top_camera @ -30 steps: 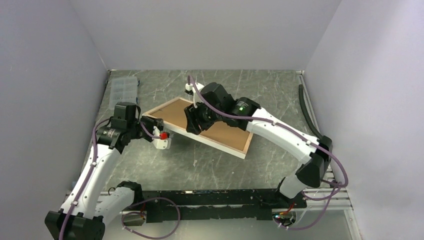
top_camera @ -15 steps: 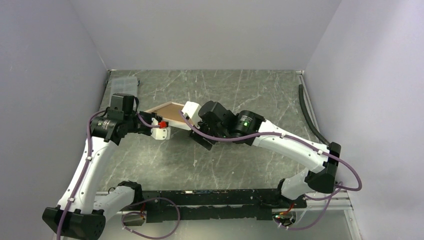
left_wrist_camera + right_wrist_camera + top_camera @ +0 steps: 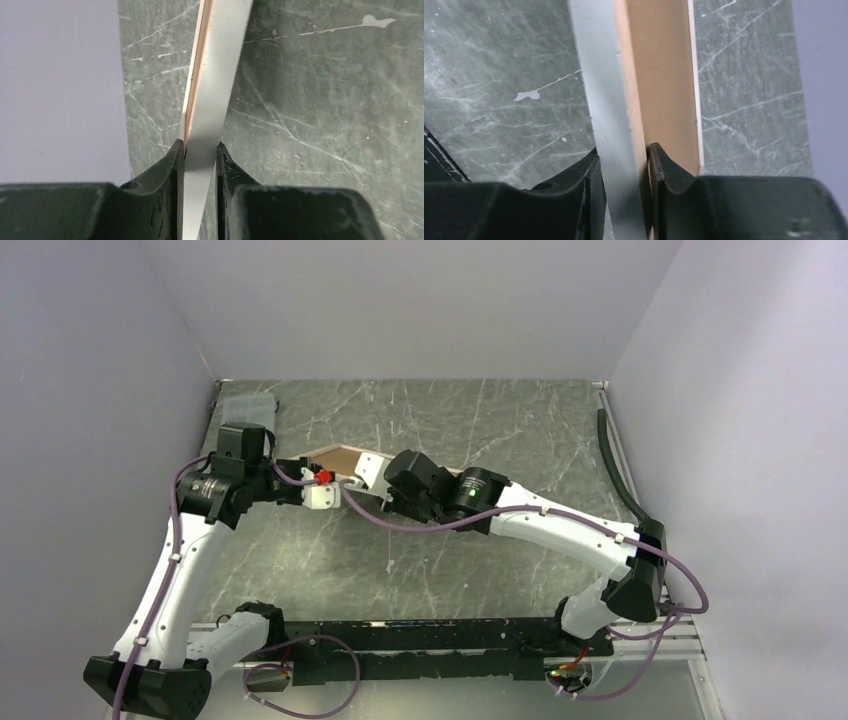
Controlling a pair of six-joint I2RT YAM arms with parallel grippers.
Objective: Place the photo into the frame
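The frame (image 3: 335, 455) is lifted off the table and tipped nearly on edge, so the top view shows only a narrow strip of its brown back. My left gripper (image 3: 322, 492) is shut on its near-left edge. In the left wrist view the silver-white edge of the frame (image 3: 220, 60) runs up from between the fingers of the left gripper (image 3: 200, 146). My right gripper (image 3: 372, 476) grips it just to the right. In the right wrist view the right gripper (image 3: 624, 152) pinches the frame (image 3: 601, 75), one finger on the silver edge and one on the brown back (image 3: 659, 75). The photo is out of view.
A clear plastic organiser box (image 3: 245, 408) sits at the back left corner against the wall. A black cable (image 3: 612, 455) runs along the right edge of the green marbled table (image 3: 480, 430). Walls close in the left, back and right sides.
The frame was held up at a tilt, brown back up, and now stands nearly on edge. The right gripper turned and took hold of the frame next to the left gripper, which moved up and back.
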